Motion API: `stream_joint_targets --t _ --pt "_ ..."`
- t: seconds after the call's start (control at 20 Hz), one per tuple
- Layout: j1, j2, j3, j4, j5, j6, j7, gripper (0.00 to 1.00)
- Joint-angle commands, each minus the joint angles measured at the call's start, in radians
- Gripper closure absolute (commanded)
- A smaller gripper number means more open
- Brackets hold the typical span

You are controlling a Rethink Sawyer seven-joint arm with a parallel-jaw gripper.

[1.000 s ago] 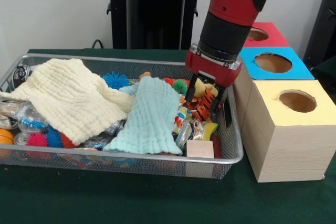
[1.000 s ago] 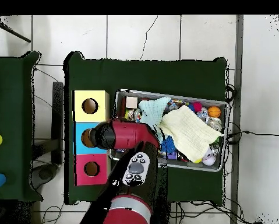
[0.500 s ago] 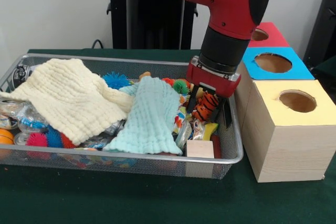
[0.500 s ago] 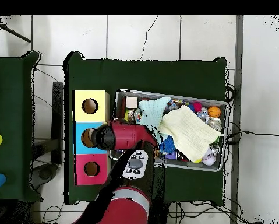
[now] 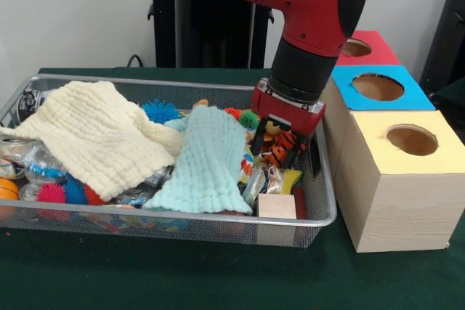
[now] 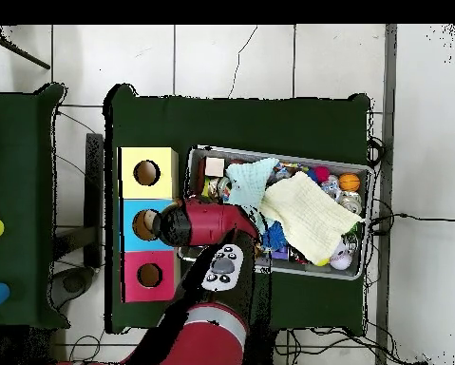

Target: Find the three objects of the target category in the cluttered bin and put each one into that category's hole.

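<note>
The wire mesh bin (image 5: 182,83) is full of toys and cloths; it also shows in the overhead view (image 6: 280,155). My gripper (image 5: 277,144) hangs low over the bin's right end, fingers apart, with an orange black-striped toy (image 5: 285,147) between them. A dotted fabric piece shows beside the mint cloth; any others are hidden or out of view. The yellow-faced box's round hole (image 5: 412,139) is right of the bin, also seen from above (image 6: 146,173). In the overhead view the arm (image 6: 207,223) hides the gripper.
A cream waffle cloth (image 5: 94,136) and a mint waffle cloth (image 5: 207,161) cover much of the bin. Spiky balls (image 5: 160,111) and a wooden block (image 5: 277,206) lie among the clutter. The blue-faced box (image 5: 378,86) and red-faced box (image 5: 363,47) stand behind the yellow one.
The arm and gripper have shifted a little to the left in the front view, staying low over the bin's right end. The cloths have not moved.
</note>
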Motion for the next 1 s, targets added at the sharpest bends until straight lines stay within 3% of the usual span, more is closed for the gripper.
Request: stream_joint_targets --t 0.05,1.0 --pt "-0.049 0.007 0.020 -0.014 -0.060 0.002 0.022 0.00" --pt "-0.054 -0.048 0.012 -0.011 -0.096 0.057 0.007 0.00"
